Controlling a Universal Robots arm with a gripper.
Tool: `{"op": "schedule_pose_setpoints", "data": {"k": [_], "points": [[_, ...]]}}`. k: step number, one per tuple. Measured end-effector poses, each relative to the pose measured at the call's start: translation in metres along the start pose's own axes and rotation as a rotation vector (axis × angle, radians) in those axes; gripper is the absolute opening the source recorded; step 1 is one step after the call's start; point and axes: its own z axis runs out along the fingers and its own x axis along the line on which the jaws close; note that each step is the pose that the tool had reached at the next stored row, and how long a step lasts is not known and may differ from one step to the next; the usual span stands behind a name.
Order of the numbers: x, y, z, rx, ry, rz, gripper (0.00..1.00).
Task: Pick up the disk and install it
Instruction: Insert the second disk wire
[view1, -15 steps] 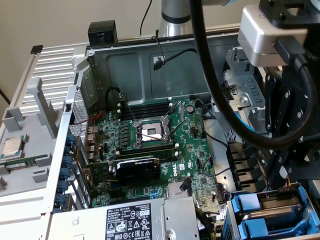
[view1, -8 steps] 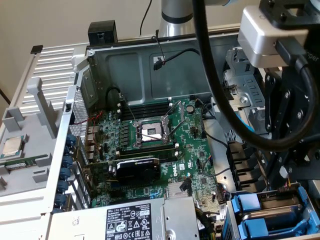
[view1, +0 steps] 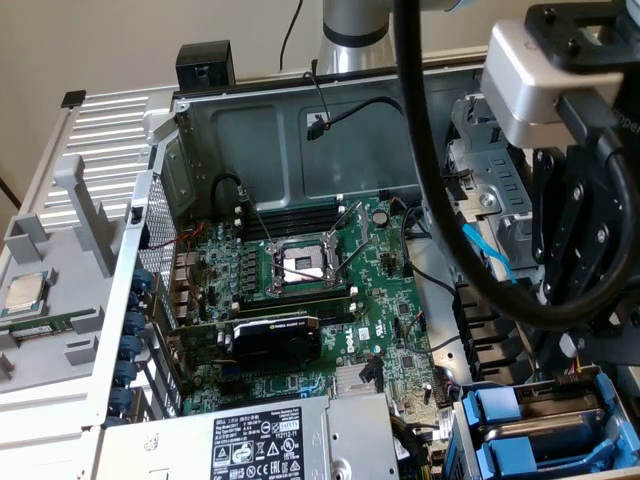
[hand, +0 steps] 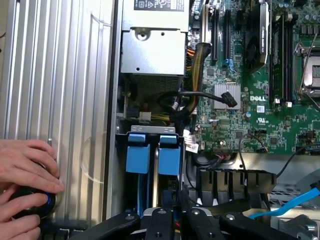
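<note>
We see the open computer case (view1: 300, 110), folded grey sheet metal around a green motherboard (view1: 330, 300). The black gripper (hand: 172, 220) hangs over the drive bay (hand: 152, 131) at the exterior view's lower right, its fingers drawn nearly together and grasping nothing we can make out. The disk (hand: 170, 155) appears to stand on edge in that bay, only its glossy blue plastic frame showing, beside a second blue-framed unit (hand: 137, 154). A person's hand (hand: 25, 165) rests on a round black knob (hand: 30, 202) on the ribbed metal panel (hand: 65, 100).
</note>
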Motion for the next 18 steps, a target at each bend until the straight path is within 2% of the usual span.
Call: {"op": "schedule_pose_setpoints", "data": {"k": [4,8,13,18], "points": [[0.0,-0.0004,0.0062,0.0054,0.0002,0.0,0.16],[0.0,0.0012,0.0104,0.0065,0.0004,0.0,0.16],[0.0,0.0024,0.0134,0.012,-0.0005,0.004,0.16],[0.0,0.003,0.0144,0.0188,-0.0032,0.03,0.16]]}}
